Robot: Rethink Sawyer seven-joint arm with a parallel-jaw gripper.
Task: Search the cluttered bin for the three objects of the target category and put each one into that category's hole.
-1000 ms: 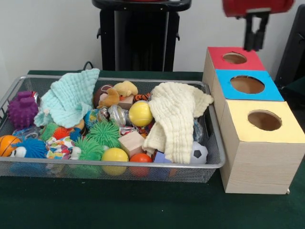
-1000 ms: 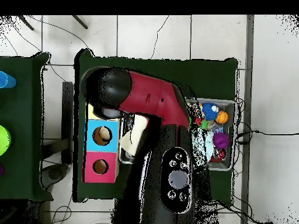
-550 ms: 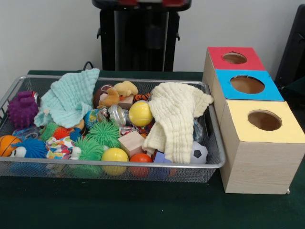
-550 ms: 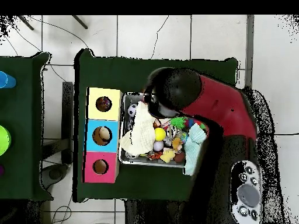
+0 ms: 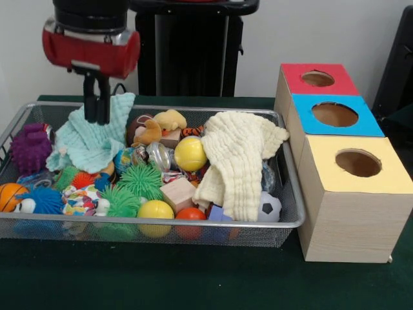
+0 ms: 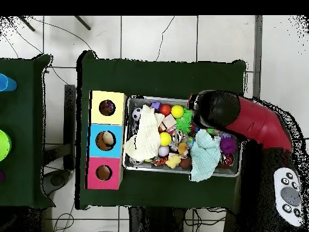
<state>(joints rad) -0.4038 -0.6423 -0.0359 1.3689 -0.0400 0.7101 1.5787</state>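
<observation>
Jaws point(image 5: 97, 110) over spiky toys, bin point(image 5: 284, 194)

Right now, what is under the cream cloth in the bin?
The cream cloth drapes over the toys; a small soccer ball and a bluish block peek out at its lower edge. Whatever lies beneath its middle is covered.
</observation>
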